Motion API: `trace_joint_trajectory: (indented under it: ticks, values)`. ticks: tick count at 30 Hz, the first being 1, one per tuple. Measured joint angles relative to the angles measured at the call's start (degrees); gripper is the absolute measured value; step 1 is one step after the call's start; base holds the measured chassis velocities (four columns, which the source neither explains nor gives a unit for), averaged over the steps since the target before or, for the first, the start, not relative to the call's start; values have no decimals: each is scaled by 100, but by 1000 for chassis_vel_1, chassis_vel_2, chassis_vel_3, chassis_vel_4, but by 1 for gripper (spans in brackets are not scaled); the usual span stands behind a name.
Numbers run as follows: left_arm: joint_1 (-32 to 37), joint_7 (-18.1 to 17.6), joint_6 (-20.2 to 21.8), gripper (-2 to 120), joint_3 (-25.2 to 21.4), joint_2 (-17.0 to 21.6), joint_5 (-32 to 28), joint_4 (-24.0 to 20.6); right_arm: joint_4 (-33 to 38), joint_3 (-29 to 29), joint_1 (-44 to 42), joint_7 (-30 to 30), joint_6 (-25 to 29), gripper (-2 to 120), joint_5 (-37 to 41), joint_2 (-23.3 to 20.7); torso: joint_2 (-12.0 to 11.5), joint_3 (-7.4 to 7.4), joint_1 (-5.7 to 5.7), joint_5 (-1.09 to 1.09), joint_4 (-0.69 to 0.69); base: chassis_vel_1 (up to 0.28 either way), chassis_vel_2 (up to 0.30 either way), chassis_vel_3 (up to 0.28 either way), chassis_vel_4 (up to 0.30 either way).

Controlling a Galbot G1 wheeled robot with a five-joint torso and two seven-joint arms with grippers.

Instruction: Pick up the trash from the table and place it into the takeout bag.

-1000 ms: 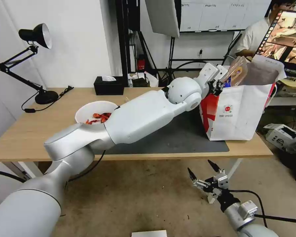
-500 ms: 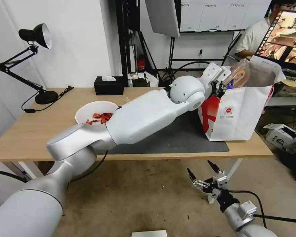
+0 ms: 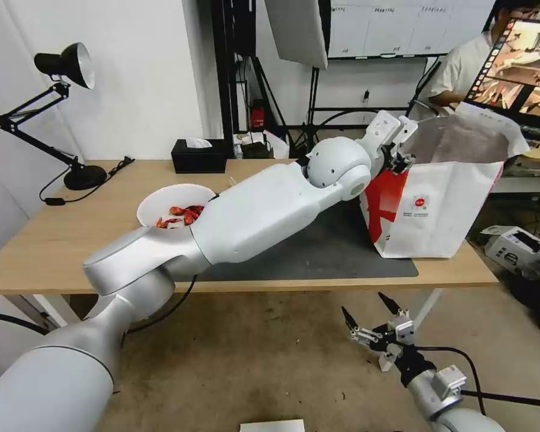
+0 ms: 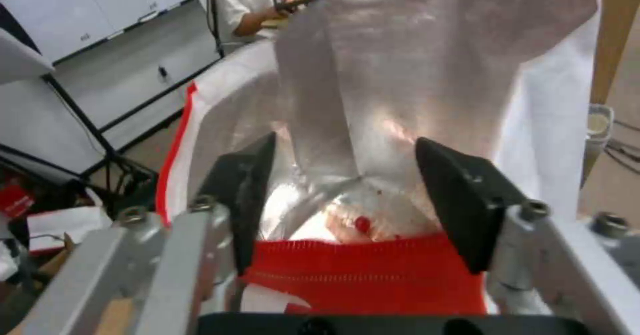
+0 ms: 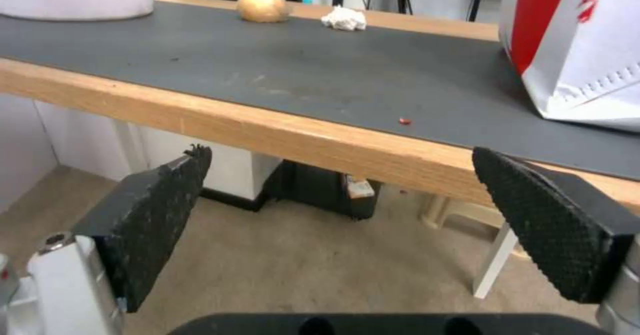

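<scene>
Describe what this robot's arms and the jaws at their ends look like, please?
The left arm is thick, smooth white and silver shells with a ball-shaped joint. Its left gripper has bare metal links with screws and two black wedge-shaped jaws. The right gripper looks alike: silver metal and pointed black jaws with a rough, dotted grip surface, plus a thin black cable behind it.

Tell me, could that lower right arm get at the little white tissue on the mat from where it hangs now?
Probably yes, by reaching forward. The right gripper hangs open a little higher than the table edge, so the edge doesn't block a straight path. Above the mat, nothing stands around the tissue; the beige lump sits apart.
</scene>
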Motion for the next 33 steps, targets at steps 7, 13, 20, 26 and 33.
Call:
trace_joint_trajectory:
  ticks: [7, 13, 20, 26, 33]
  values:
    - [24, -103, -23, 92, -213, 408, -172, -265, 57, 14, -41, 3, -2, 100, -3, 17, 0, 0, 0, 0, 0, 0, 0, 0, 0]
    - [431, -177, -32, 100, -529, 893, -332, -868, 269, 147, -218, 33, 43, 100, -3, 150, 0, 0, 0, -1, 0, 0, 0, 0, 0]
    - [1463, -176, -148, 100, -1081, 1800, -358, -1798, 448, 198, -260, 193, 196, 100, -93, 265, 1, 0, 0, -2, 3, 0, 0, 0, 0]
    - [2733, 170, -406, 100, -1871, 2902, 282, -2769, 461, 204, -283, 300, 364, 100, -102, 268, 1, -1, 0, -2, 1, 0, 0, 0, 0]
    - [4756, 607, -685, 100, -3379, 3576, 807, -3593, 465, 154, -240, 352, 462, 100, 33, 210, 1, -1, -1, -3, 0, 0, 0, 0, 0]
